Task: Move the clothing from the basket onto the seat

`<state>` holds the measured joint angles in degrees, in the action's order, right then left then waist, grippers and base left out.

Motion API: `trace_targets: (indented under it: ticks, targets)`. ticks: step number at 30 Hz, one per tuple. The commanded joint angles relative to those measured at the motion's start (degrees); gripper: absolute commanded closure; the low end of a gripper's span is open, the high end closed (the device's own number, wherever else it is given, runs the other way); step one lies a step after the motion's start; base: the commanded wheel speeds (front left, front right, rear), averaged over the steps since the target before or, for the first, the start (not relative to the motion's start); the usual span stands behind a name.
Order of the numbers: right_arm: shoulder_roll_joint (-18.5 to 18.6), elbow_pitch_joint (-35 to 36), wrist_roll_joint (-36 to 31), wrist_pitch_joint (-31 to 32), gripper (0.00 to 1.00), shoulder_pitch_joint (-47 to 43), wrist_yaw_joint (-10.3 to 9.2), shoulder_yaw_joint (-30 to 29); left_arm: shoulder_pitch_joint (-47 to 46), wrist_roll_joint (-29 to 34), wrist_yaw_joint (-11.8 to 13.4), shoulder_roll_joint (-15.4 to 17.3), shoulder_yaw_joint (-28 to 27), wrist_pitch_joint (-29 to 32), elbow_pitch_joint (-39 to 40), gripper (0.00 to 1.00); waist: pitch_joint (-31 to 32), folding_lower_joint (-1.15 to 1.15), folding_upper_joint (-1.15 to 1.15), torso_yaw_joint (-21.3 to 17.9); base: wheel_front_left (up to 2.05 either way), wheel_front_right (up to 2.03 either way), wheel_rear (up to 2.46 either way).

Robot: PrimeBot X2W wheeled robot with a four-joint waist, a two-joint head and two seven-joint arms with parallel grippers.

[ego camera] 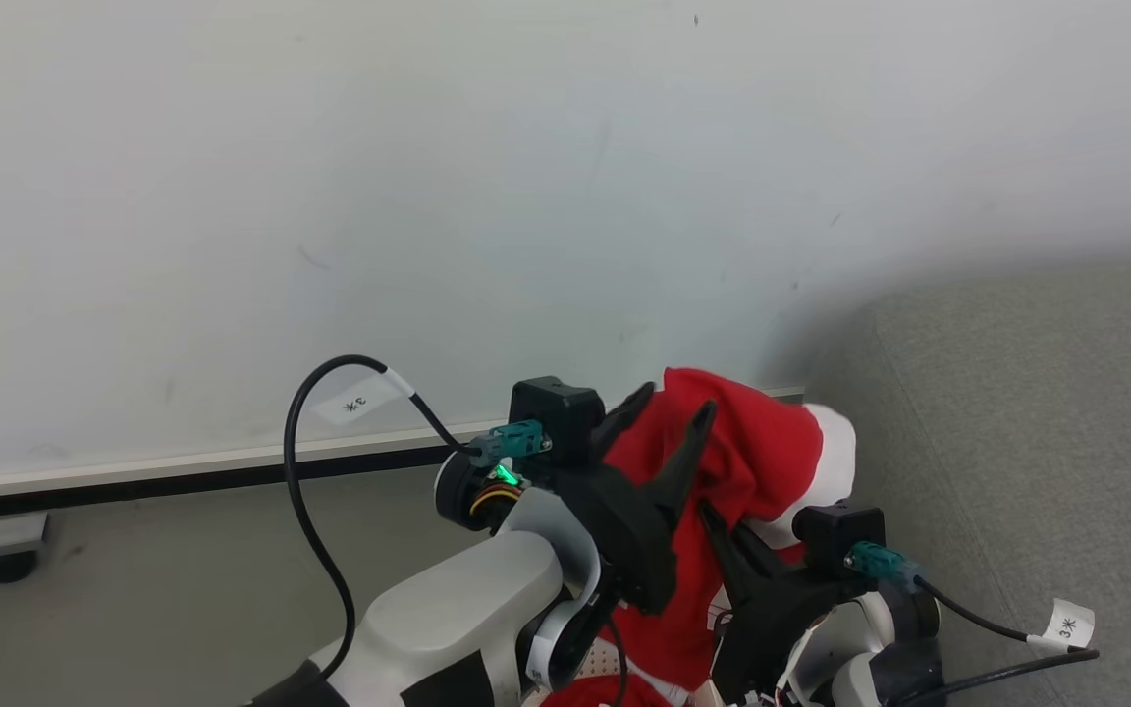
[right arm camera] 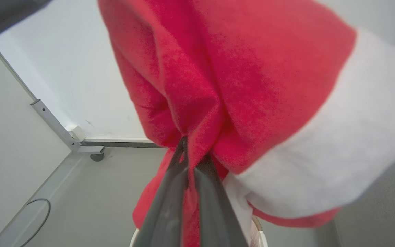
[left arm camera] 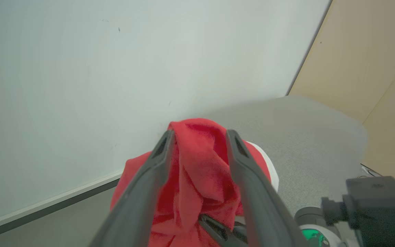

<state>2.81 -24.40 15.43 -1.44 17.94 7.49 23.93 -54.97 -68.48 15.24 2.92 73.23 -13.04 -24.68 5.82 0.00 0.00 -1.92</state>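
Right gripper [right arm camera: 193, 154] first: its two long dark fingers are pressed together on a gathered fold of the soft red fabric garment with a broad white trim band [right arm camera: 252, 85], and the cloth bunches out above the tips in the right wrist view; the left gripper [left arm camera: 200, 133] has its fingers well apart with a hump of the same red cloth between them, and whether the pads press the fabric at all I cannot tell — it looks draped rather than gripped. In the head view the garment sits in the lower middle of the frame, held up between the two arms with its tail trailing to the bottom edge; the large grey woven-fabric sofa cushion [ego camera: 1037, 412] takes the right side, near the white band but not under it, with pale wall above and grey floor at the left. A sliver of the cream-white plastic basket [right arm camera: 261, 238] shows at the bottom edge of the right wrist view, below the hanging cloth; what else lies in it is hidden. By my reading the task is partway — this piece is out of the basket but not yet over the seat; it has to go across to the right of the frame, down onto the cushion and be let go, and any garments left in the basket would need the same.
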Motion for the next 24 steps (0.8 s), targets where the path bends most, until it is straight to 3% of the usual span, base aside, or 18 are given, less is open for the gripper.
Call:
trace_targets:
  ticks: [1, 9, 14, 24]
  targets:
    - [0.0, 0.6, -0.8, 0.2, 1.00, -1.0, 0.00, -0.2, 1.2, 0.6, -0.5, -0.1, 0.3, -0.6, -1.1, 0.00, 0.0, 0.00, 0.00, -0.1, 0.00, 0.00, 0.00]
    - [0.0, 4.3, -4.6, 1.9, 1.00, -3.3, 0.00, -2.0, 5.8, 5.1, -4.8, 3.0, -2.8, -2.2, -6.7, 0.00, -0.2, 0.00, 0.00, -1.6, 0.00, 0.00, 0.00]
    - [-0.1, 8.2, -8.1, 3.7, 1.00, -6.1, 0.00, -5.1, 12.6, 14.5, -9.5, 7.7, -11.0, -2.2, -2.2, 0.00, -0.6, 0.00, 0.00, -2.8, 0.00, 0.00, 0.00]
    - [0.0, 16.0, -11.9, 6.4, 1.00, -10.3, 0.00, -8.6, 26.6, 24.4, -14.1, 12.3, -23.6, -2.2, 6.0, 0.00, -1.3, 0.00, 0.00, -7.4, 0.00, 0.00, 0.00]
